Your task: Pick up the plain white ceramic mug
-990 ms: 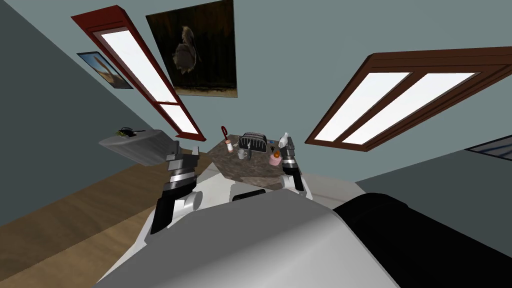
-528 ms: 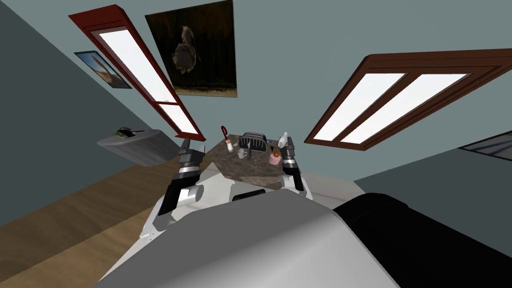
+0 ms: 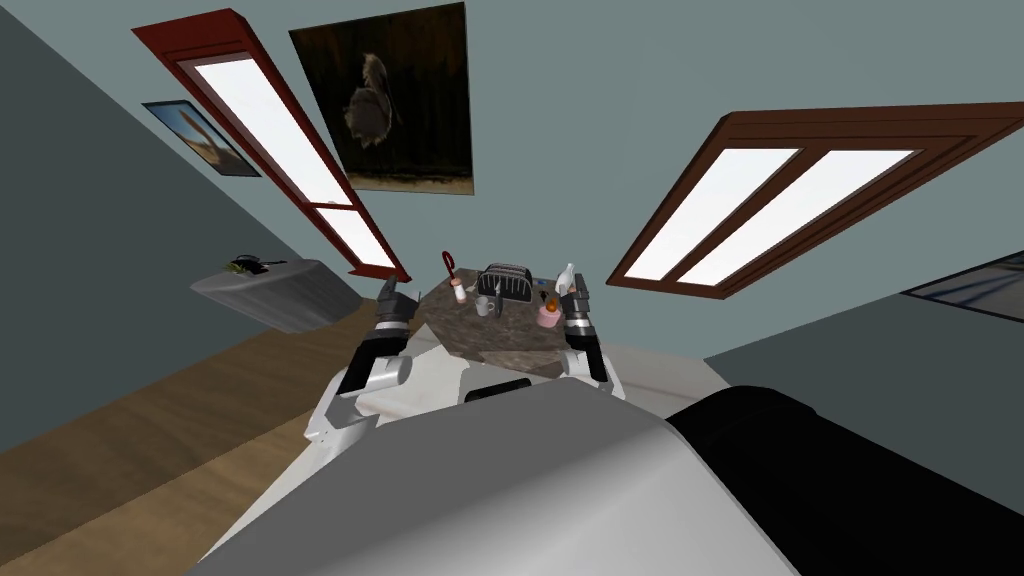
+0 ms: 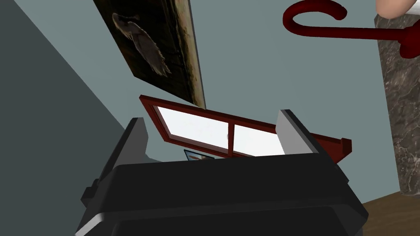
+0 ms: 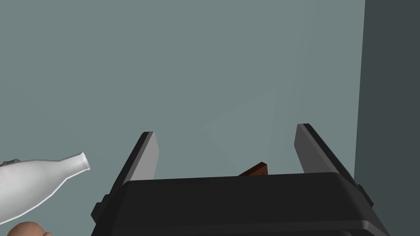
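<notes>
Marbled dark counter (image 3: 500, 340), head view: the small grey-white mug (image 3: 484, 306) stands between my left gripper (image 3: 393, 290) and right gripper (image 3: 572, 288), touching neither. It is probably light, rigid, slick and breakable, best pinched across its body. Left wrist view: left gripper (image 4: 213, 131) spread wide, empty. Right wrist view: right gripper (image 5: 225, 151) likewise spread and empty, with a white bottle (image 5: 37, 180) beside it.

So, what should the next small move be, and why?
Probably swing the left gripper toward the mug. The gripper is open at the edge of the table but aimed at the wall, while the mug stands untouched in front of the toaster.
</notes>
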You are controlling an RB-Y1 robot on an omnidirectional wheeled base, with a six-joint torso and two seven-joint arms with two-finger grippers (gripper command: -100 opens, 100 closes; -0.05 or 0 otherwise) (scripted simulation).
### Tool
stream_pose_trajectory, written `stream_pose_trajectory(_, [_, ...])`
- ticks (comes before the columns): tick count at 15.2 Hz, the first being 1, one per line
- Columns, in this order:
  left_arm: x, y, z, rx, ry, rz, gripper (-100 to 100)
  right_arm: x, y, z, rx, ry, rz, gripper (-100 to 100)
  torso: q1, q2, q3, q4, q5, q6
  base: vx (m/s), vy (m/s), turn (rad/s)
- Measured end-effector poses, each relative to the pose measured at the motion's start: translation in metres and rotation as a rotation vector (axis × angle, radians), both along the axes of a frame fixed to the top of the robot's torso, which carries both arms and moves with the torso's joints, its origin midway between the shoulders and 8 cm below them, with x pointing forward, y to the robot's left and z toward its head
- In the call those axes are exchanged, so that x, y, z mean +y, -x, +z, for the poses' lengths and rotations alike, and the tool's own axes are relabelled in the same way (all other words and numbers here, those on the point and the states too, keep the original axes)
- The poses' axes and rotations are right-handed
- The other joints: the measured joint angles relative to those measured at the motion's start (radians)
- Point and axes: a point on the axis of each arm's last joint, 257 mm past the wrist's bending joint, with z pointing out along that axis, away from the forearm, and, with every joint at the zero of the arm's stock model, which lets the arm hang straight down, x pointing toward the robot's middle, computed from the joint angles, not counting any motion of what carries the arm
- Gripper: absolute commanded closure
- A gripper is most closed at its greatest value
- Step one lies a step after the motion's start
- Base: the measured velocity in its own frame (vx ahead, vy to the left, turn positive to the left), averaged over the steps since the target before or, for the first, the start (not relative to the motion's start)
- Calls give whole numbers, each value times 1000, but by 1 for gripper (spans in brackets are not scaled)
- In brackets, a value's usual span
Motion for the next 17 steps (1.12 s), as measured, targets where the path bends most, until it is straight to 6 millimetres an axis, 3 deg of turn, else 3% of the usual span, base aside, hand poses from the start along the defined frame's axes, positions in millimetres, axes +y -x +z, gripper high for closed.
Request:
stream_pose_trajectory(15, [15, -83, -45, 241, 143, -9, -100, 0, 0, 0, 0, 0, 0, 0, -1, 0, 0, 0, 0, 0, -22, 2, -14])
stream_pose_trajectory(17, [15, -87, -50, 269, 156, -6, -100, 0, 0, 0, 0, 0, 0, 0, -1, 0, 0, 0, 0, 0, -13, 0, -8])
